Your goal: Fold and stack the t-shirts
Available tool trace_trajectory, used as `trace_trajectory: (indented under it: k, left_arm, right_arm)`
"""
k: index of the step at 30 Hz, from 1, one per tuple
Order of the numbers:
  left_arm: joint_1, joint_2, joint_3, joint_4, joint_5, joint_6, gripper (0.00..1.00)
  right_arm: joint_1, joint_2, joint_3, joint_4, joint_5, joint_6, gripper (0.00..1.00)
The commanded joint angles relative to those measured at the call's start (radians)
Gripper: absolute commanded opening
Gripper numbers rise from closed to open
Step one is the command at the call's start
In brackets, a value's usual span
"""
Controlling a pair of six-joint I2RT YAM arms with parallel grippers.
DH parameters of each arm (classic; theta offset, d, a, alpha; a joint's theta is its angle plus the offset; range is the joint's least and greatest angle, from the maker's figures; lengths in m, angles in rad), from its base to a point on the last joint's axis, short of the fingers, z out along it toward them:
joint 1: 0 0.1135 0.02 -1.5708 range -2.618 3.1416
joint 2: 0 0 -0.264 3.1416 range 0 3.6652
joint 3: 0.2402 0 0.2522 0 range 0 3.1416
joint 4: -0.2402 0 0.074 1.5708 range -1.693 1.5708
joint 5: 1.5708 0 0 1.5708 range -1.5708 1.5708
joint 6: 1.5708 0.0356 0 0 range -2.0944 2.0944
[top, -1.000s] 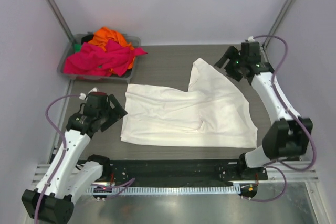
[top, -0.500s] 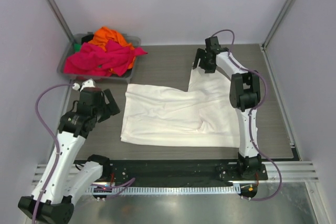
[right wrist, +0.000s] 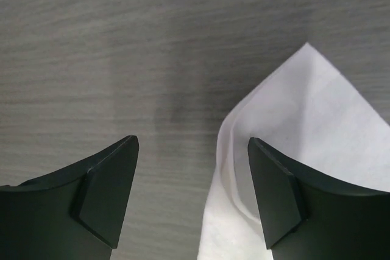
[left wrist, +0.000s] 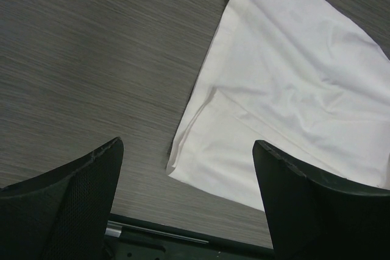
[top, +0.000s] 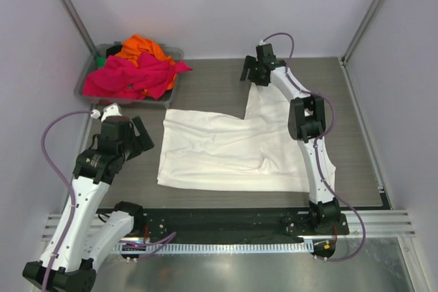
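The cream-white cloth t-shirt (top: 233, 152) lies spread on the dark wood-grain table (top: 205, 87). A hot pink t-shirt (top: 133, 78) and an orange t-shirt (top: 142, 47) are heaped in the grey plastic bin (top: 87, 77) at the far left. The right gripper (top: 252, 76) hangs over the cream shirt's far corner with fingers spread and empty, and the left gripper (top: 145, 136), likewise spread and empty, hangs just beside its near-left edge.

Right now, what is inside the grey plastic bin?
A crumpled hot pink t-shirt fills the grey plastic bin, spilling over its rim, with an orange t-shirt heaped behind it and a green scrap at the left. Anything beneath them is covered.
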Motion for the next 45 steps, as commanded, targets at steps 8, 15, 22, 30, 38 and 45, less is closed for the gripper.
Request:
trace_trajectory:
  k: [8,15,22,30,38,45]
  left_arm:
    - [0.005,0.003,-0.001,0.010,-0.025,0.002,0.86]
    - [0.004,0.023,-0.004,0.012,-0.021,0.002,0.85]
    - [0.005,0.035,-0.002,0.010,-0.021,0.002,0.85]
    - [0.005,0.007,-0.004,0.013,-0.028,-0.001,0.85]
    - [0.005,0.000,-0.004,0.015,-0.024,0.002,0.84]
    - [0.007,-0.014,-0.004,0.018,-0.025,0.002,0.84]
  right_arm:
    - [-0.189,0.120,0.101,0.011,0.201,0.067,0.80]
    - [-0.229,0.237,0.297,0.037,0.147,0.011,0.87]
    - [-0.199,0.137,0.212,0.164,-0.008,-0.004,0.94]
    - [-0.196,-0.021,0.068,0.172,0.040,0.001,0.96]
    - [-0.203,-0.176,-0.164,0.174,0.147,-0.001,0.95]
    - [-0.196,-0.240,-0.247,0.178,0.093,0.036,0.87]
